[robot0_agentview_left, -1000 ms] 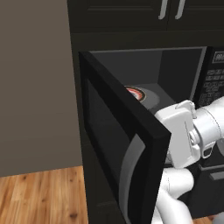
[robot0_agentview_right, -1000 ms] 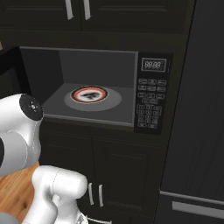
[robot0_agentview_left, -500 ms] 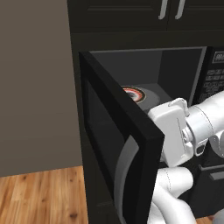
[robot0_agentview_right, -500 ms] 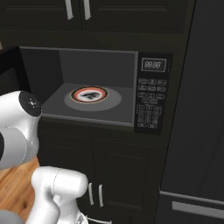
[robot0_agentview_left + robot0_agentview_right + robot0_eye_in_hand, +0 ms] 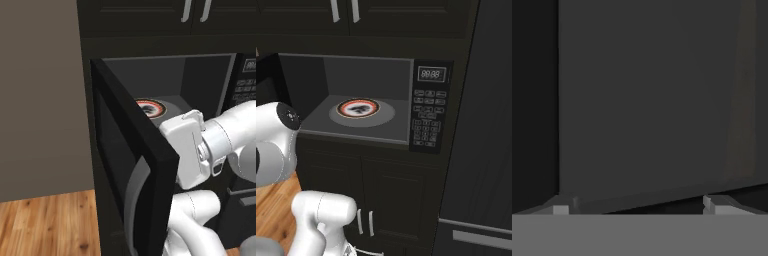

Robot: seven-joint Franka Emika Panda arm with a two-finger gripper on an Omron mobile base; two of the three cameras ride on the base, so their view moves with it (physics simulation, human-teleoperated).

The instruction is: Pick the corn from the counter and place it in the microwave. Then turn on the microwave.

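Corn is what you are after, the small yellow cob with a bit of green at one end, and I cannot tell where it lies from these views. By my judgement it will be light, stiff and rounded, so it may roll or slip; take it across the thick middle, with the fingers square to its long axis, and do not pinch the tapered end.

The large black built-in microwave [image 5: 371,107] stands open, and its red-ringed round turntable plate [image 5: 358,107] sits bare at the middle of the grey cavity floor. The right-side keypad [image 5: 428,120] sits at about 3 o'clock from that plate, under the small display [image 5: 432,74].

Your two-finger gripper [image 5: 637,202] is spread wide and holds nothing. In the hand view, one light grey fingertip [image 5: 559,207] shows at 7 o'clock and the other at 5 o'clock, with a flat dark panel close in front of them. From the left base view, the white hand is just beside the inner face of the swung-out black microwave door [image 5: 130,165], at about 3 o'clock from its edge; whether the tips touch it I cannot tell.
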